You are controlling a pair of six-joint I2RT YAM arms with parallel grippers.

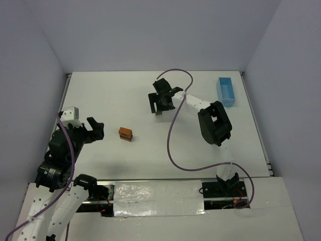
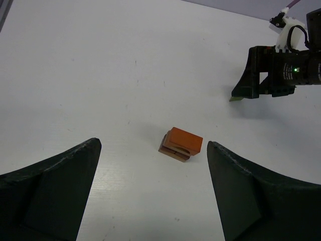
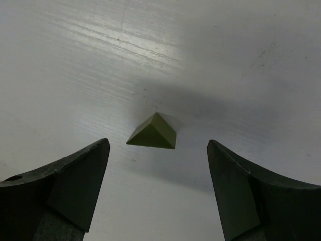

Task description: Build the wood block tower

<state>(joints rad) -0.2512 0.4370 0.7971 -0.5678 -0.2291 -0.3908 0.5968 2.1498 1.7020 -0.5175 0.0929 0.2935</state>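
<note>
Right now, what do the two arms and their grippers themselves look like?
The left arm and right arm mix white link shells with black joint housings. The left gripper and right gripper are black, with broad tapering fingers. A thin purple cable runs along each arm. A green light glows on the right gripper's body.

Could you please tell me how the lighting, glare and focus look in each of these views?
Top external: even light, glare on the shiny strip at the near edge. Left wrist: the tower is sharp, with a faint shadow. Right wrist: streaky glare on the table, a broad soft shadow around the green wedge, and both claw fingers nearly black.
</note>
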